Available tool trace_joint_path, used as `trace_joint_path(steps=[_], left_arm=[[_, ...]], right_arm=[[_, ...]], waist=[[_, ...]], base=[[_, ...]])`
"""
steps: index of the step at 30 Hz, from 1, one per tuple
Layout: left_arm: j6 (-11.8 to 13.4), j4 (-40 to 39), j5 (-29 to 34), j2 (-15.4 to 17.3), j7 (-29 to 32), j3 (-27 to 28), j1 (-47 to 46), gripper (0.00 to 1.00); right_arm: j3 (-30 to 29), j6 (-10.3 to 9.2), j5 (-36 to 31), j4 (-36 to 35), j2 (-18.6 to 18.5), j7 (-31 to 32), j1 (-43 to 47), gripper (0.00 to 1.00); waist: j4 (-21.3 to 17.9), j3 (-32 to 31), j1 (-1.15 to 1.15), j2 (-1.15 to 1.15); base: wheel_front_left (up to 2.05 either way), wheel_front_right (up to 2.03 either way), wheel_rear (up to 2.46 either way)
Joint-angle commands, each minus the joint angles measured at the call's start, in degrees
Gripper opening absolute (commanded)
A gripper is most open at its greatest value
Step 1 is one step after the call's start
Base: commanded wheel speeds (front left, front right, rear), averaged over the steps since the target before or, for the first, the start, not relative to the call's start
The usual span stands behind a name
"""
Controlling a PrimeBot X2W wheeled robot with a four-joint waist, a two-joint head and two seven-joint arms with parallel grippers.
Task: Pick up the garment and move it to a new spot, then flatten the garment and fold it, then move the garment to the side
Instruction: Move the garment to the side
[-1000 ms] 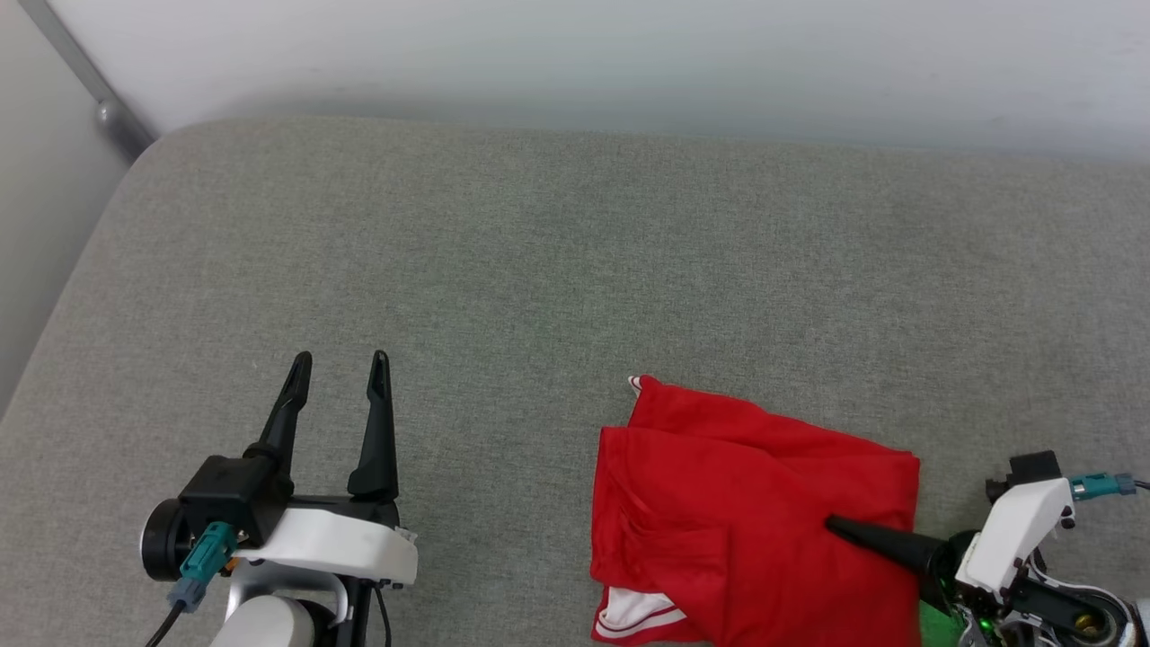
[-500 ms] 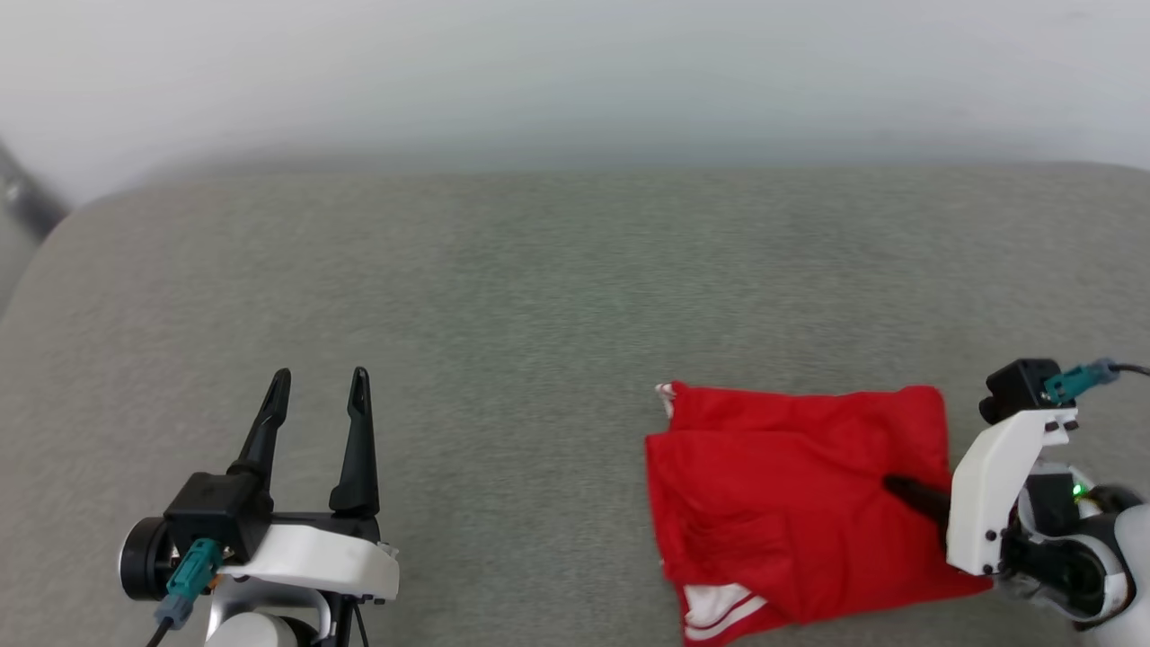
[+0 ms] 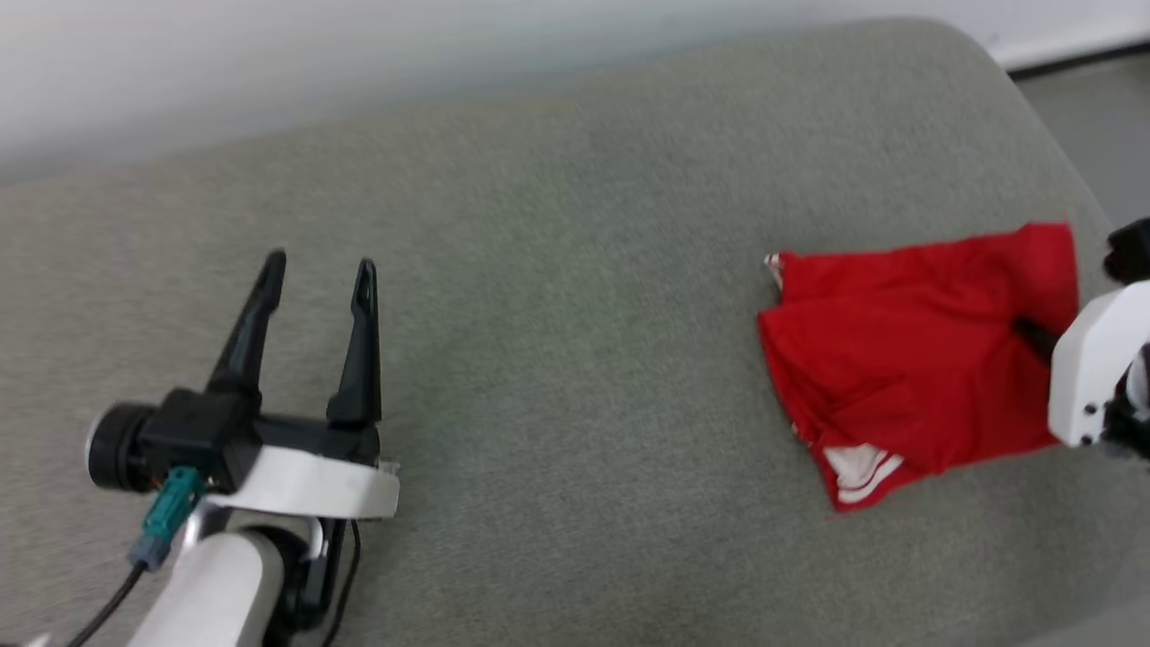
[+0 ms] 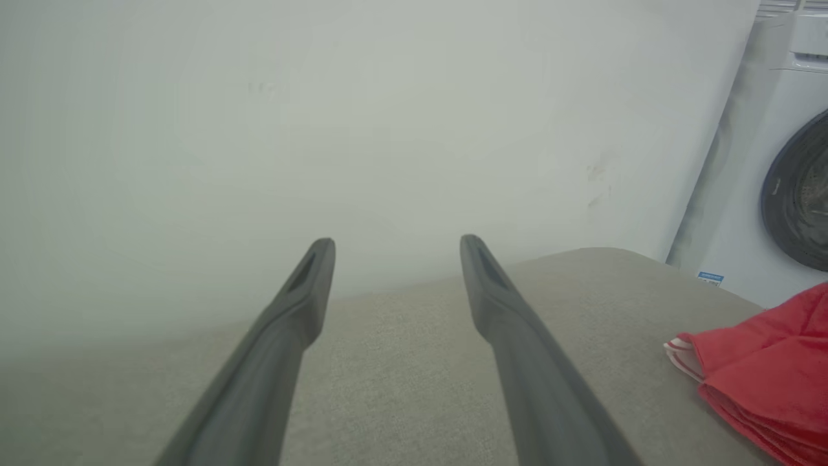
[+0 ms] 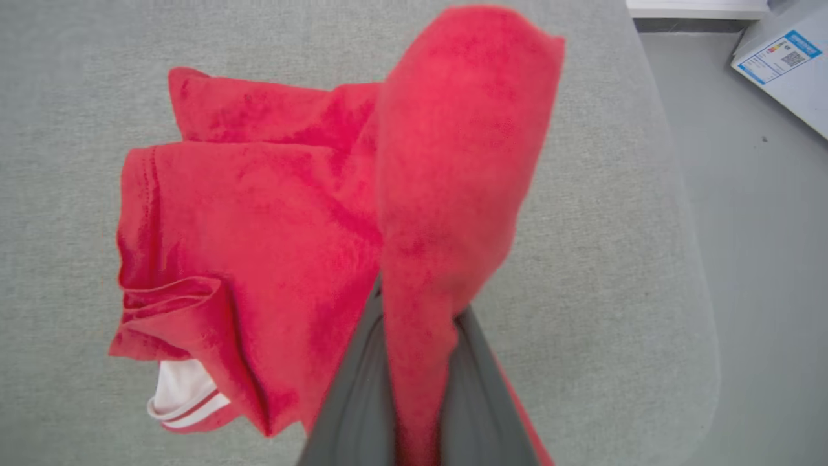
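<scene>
The garment (image 3: 907, 359), bright red cloth folded into a rough square, lies near the right end of the grey cushion (image 3: 575, 225). A white, red-striped sleeve edge (image 3: 858, 467) pokes out at its near corner. My right gripper (image 3: 1024, 328) is shut on the garment's right edge. In the right wrist view a pinched ridge of the garment (image 5: 453, 129) rises between the fingers of my right gripper (image 5: 420, 304), while the rest stays on the cushion. My left gripper (image 3: 316, 270) hovers open and empty far to the left. The left wrist view shows the left gripper (image 4: 396, 243) with the garment (image 4: 763, 369) off to its right.
The cushion's rounded right edge (image 5: 686, 259) drops to grey floor (image 5: 763, 226) just beyond the garment. A white washing machine (image 4: 789, 181) stands past that end. A pale wall (image 3: 359, 54) runs along the back of the cushion.
My right gripper has shut on the garment's right edge and raised it, and the garment now lies farther right of my left gripper. The whole head view has swung, so the camera moved too.
</scene>
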Motion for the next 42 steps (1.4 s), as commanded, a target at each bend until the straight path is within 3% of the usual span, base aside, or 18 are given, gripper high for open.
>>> trace_joint_path(steps=[1, 5, 16, 17, 18, 19, 20, 30, 42], left_arm=[[-0.3, -0.8, 0.85, 0.89, 0.83, -0.14, -2.2, 1.0], [-1.46, -2.95, 3.09, 2.36, 3.59, -1.38, -7.78, 1.0], [-3.78, -6.64, 6.75, 4.36, 9.03, -3.63, -17.94, 1.0], [-3.77, -6.84, 6.96, 4.46, 9.36, -3.77, -18.42, 1.0], [-3.85, -7.07, 7.1, 4.57, 9.55, -3.9, -18.84, 1.0], [-3.9, -7.23, 7.29, 4.62, 9.81, -4.01, -19.21, 1.0], [-3.96, -7.21, 7.37, 4.71, 9.91, -4.09, -19.4, 1.0], [-3.13, -4.71, 5.85, 3.41, 7.72, -4.27, -17.19, 1.0], [-0.99, 2.73, 0.39, -0.66, 1.16, -3.8, -6.06, 1.0]], right_arm=[[-0.66, -0.03, -0.37, 1.13, -0.69, -2.14, -2.48, 0.0], [-2.85, -0.03, -1.01, 5.98, -1.84, -8.41, -6.44, 0.0], [-9.5, -0.03, -0.06, 16.5, -2.04, -24.19, -15.67, 0.0], [-9.92, -0.03, -0.58, 17.71, -2.06, -25.66, -16.26, 0.09], [-9.78, -0.03, -1.35, 18.61, -2.14, -27.26, -16.8, 0.42], [-10.28, -0.03, -1.76, 19.94, -1.89, -28.84, -17.44, 0.82], [-10.61, -0.03, -2.5, 21.32, -1.6, -30.25, -17.88, 1.0], [-13.49, -0.03, -9.39, 32.34, -1.14, -40.78, -18.86, 1.0], [-9.71, -0.03, -9.48, 27.34, 1.82, -45.79, -4.35, 1.0]], waist=[[-6.63, 8.63, 0.0, 0.0], [-8.21, 15.13, 0.0, 0.0], [-7.85, 26.04, 0.0, 0.0], [-7.75, 26.63, 0.0, 0.0], [-7.62, 27.15, 0.0, 0.0], [-7.5, 27.55, 0.0, 0.0], [-7.38, 27.8, 0.0, 0.0], [-5.31, 23.82, 0.0, 0.0], [1.1, 6.12, 0.0, 0.0]], base=[[0.0, 0.0, 0.0], [0.0, 0.0, 0.0], [0.0, 0.0, 0.0], [0.0, 0.0, 0.0], [0.0, 0.0, 0.0], [0.0, 0.0, 0.0], [0.0, 0.0, 0.0], [0.0, 0.0, 0.0], [0.0, 0.0, 0.0]])
